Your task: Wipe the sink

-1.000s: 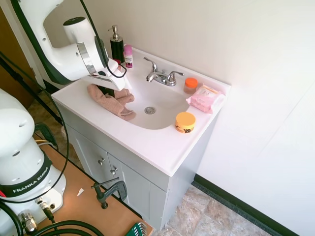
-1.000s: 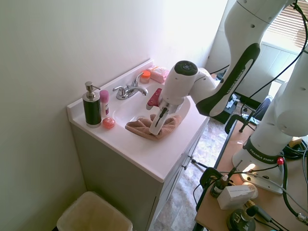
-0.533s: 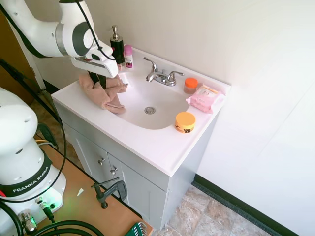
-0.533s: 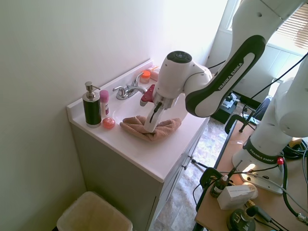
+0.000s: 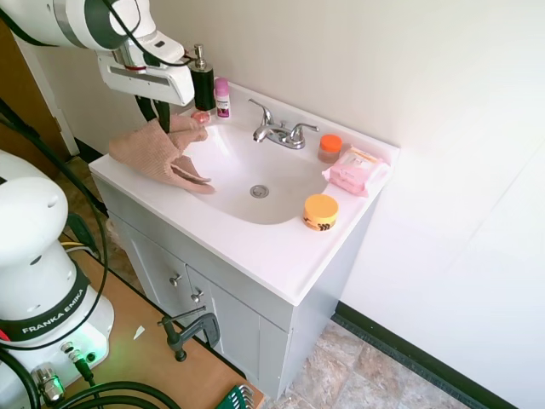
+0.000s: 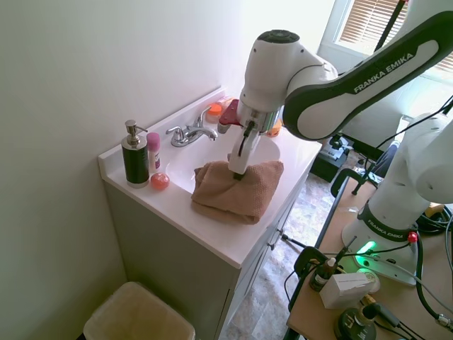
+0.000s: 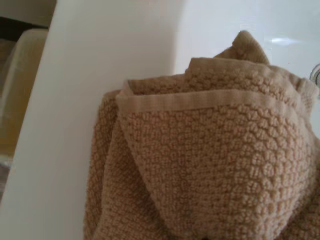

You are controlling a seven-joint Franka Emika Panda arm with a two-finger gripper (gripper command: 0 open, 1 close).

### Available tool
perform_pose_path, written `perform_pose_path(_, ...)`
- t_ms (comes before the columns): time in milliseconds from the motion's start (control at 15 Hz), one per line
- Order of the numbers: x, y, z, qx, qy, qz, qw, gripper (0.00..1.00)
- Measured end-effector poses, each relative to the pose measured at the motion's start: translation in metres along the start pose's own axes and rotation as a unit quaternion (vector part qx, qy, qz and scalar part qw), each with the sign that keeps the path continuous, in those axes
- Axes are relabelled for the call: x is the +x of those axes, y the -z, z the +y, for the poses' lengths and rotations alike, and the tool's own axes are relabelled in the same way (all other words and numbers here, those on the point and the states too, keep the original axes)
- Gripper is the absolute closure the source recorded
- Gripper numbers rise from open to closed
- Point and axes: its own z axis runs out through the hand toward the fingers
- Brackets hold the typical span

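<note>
Tan waffle towel [image 5: 153,152] hangs pinched in closed gripper [image 5: 156,115], lower edge touching vanity top at left rim of sink [image 5: 255,175]. Chrome faucet [image 5: 277,130] behind basin, orange-lid jar [image 5: 320,211] at right rim.

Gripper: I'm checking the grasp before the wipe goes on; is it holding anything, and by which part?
The gripper is shut on the towel, pinching a bunched fold at its top, so the rest drapes onto the sink rim.
</note>
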Motion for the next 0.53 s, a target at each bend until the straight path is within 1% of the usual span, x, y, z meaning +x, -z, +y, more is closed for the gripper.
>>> perform_pose_path(133,-0.013,0.0,-0.005,-0.007,0.013,-0.008,0.9999,1.0)
perform_pose_path(267,-0.023,0.0,-0.011,-0.009,0.027,-0.008,0.9996,1.0)
perform_pose_path(533,-0.04,-0.001,-0.017,-0.014,0.041,-0.017,0.9989,1.0)
